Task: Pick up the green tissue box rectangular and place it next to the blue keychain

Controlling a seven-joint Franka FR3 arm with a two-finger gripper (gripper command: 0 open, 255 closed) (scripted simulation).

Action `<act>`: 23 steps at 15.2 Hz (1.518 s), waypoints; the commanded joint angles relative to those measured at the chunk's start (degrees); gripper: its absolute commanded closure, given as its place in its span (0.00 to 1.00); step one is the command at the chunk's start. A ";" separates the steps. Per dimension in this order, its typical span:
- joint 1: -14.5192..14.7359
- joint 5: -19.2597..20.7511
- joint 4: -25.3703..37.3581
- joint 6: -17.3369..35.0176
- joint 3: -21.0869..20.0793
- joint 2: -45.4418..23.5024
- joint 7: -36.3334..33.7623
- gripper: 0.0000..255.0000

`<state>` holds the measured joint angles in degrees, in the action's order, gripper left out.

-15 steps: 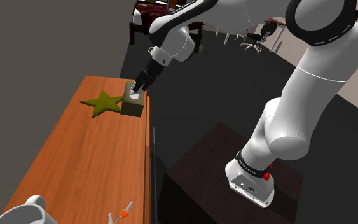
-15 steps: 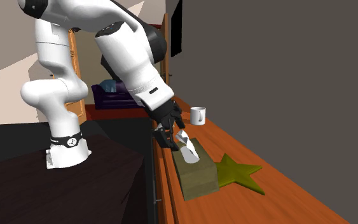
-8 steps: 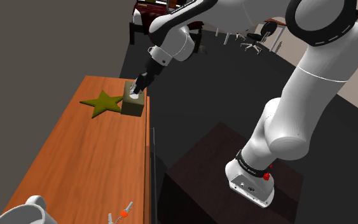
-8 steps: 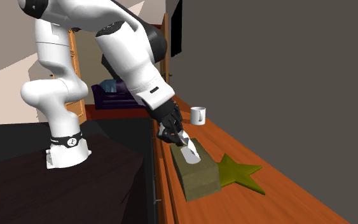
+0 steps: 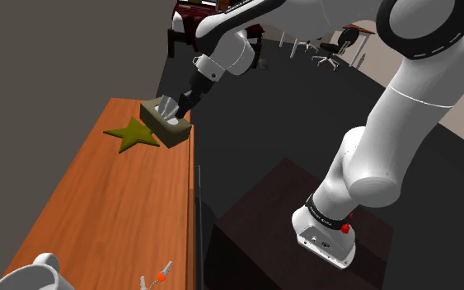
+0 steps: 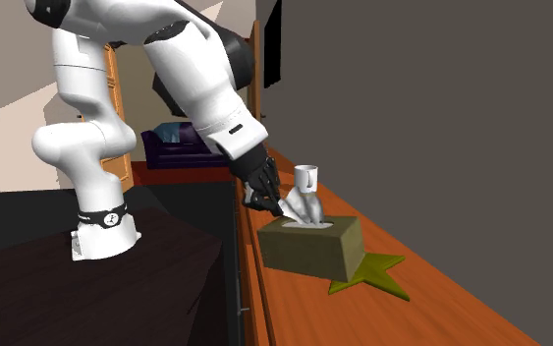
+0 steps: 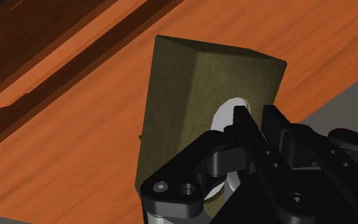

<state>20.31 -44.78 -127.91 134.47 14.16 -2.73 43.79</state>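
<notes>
Mug (image 5: 44,270): white, glossy, rounded, at the near end of the table.
Keychain (image 5: 157,278): small grey keys with an orange bead, by the table's near edge, well apart from the box.
Table (image 5: 114,206): long, smooth orange-brown wood.
Star (image 5: 131,134): flat, olive green, five-pointed, lying on the wood.
Tissue box (image 5: 166,123): rectangular, matt olive green, hanging tilted just above the table, partly over the star.
Tissue (image 6: 306,206): crumpled white tuft rising from the oval slot.
Gripper (image 5: 181,105): black fingers pinched together on the tuft, holding the box.
Office chairs (image 5: 330,48): thin-legged, far behind.
</notes>
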 commanded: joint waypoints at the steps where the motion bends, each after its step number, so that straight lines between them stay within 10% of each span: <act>1: 0.05 1.21 0.53 -0.88 0.05 0.85 -1.50 1.00; 23: -0.67 10.79 8.30 -12.58 0.36 8.40 -13.59 1.00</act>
<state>19.66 -34.39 -120.20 122.59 14.54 5.37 30.84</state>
